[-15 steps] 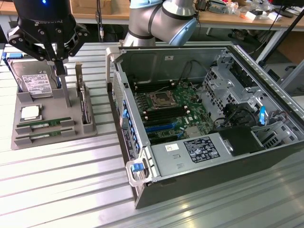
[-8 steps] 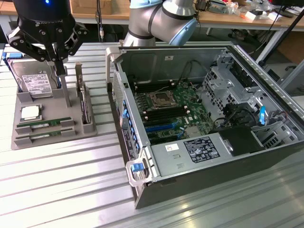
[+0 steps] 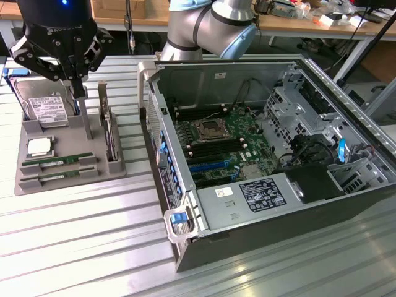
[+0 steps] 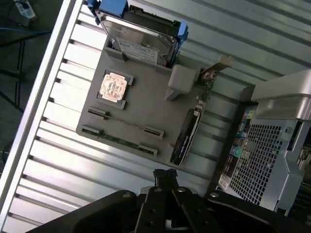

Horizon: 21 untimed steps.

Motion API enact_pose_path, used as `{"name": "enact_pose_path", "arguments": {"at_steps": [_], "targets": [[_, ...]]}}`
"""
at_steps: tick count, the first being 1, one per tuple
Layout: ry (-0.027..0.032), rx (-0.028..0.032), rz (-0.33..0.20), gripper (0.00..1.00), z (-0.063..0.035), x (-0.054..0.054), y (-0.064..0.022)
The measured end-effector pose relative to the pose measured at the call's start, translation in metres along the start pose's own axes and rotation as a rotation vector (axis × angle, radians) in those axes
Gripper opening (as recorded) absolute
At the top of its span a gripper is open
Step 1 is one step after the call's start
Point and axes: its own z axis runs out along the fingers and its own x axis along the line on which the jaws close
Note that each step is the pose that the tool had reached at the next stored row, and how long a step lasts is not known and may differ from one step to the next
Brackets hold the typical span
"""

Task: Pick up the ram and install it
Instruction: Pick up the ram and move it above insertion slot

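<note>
1. Ram is a long, thin green circuit-board stick with a small white label. It sits on its long edge between two end clips at the front of a grey holder.
2. A second stick of the same shape rests in the next pair of clips, just beside the first and parallel to it.
3. The holder is a flat, matte grey block with moulded slots and a square post.
4. It also carries a square silver CPU chip lying flat near the sticks.
5. A metal-cased hard drive with a white label stands at the back of the holder.
6. A dark expansion card stands on edge along the side nearest the computer.
7. The tool is black and angular. It hangs above the holder near the post, apart from both sticks, with its fingers pressed together and nothing between them.
8. The silvery arm curves in from behind.
9. The bench is ribbed, shiny aluminium.
10. On the exterior view's right lies an open grey metal computer case. Inside are a green motherboard with black and blue slots and a boxy silver power supply.
</note>
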Motion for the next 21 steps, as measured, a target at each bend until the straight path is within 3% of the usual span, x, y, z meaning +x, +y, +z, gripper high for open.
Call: {"name": "enact_pose_path", "arguments": {"at_steps": [2,3,21], "targets": [[0.0012,-0.0006,-0.027,0.11,0.0,0.0,0.0],[0.003,-0.0016,-0.068,0.11,0.0,0.0,0.0],[0.0092,-0.0047,-0.203,0.11,0.0,0.0,0.0]]}}
